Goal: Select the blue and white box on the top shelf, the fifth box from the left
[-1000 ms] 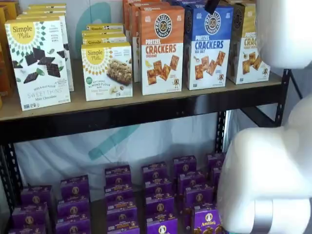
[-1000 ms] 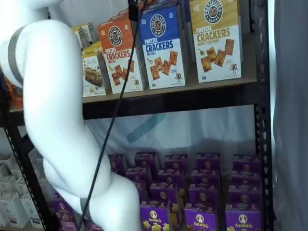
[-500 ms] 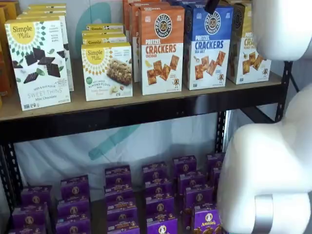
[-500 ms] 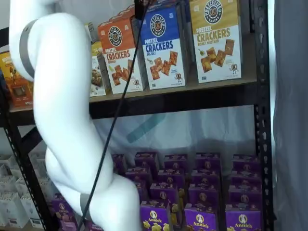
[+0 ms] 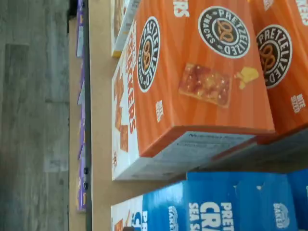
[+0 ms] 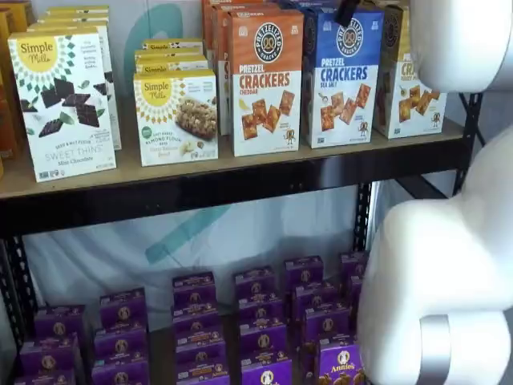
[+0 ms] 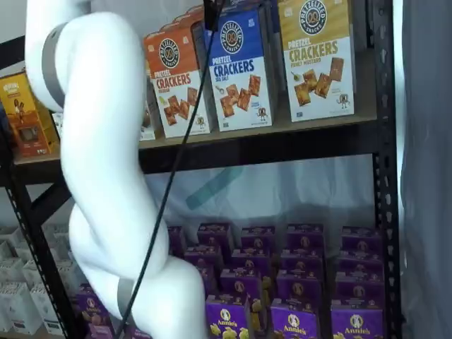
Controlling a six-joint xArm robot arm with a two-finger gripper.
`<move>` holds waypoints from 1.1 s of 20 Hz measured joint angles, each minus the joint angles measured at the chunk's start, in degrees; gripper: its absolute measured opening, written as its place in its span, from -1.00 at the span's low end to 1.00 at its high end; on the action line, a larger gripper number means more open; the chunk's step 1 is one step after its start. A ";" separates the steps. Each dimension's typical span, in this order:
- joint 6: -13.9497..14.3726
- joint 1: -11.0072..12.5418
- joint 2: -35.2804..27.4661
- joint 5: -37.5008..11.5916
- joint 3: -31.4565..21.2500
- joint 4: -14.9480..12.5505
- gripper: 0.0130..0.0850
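Note:
The blue and white box stands on the top shelf in both shelf views (image 6: 342, 76) (image 7: 239, 69), between the orange Cheddar cracker box (image 6: 266, 80) and a yellow cracker box (image 7: 318, 56). Its blue top also shows in the wrist view (image 5: 226, 204), beside the orange box top (image 5: 202, 72). Only a black fingertip of my gripper shows at the upper edge in both shelf views (image 6: 348, 10) (image 7: 212, 10), just above the blue box's front top corner. A cable hangs from it. Whether the fingers are open does not show. The top shelf has a black front rail (image 6: 240, 180).
The white arm fills the right of a shelf view (image 6: 449, 265) and the left of a shelf view (image 7: 99, 176). Simple Mills boxes (image 6: 64, 100) stand left on the top shelf. Purple Annie's boxes (image 6: 200, 321) fill the lower shelf. A black upright (image 7: 385, 141) stands at right.
The arm's elbow has swung to the right in one shelf view, and the upper link has shifted a little in the other. The fingertip has edged right above the blue box. Boxes have not moved.

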State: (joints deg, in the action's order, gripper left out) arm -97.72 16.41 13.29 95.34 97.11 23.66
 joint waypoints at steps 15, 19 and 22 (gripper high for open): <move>0.50 -1.54 -6.21 4.73 8.19 -4.14 1.00; 0.66 -2.06 -7.59 6.58 10.23 -5.50 1.00; 0.65 -2.41 -7.67 6.59 10.11 -6.26 1.00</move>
State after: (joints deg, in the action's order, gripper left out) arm -97.07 14.00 5.61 101.93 107.22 17.40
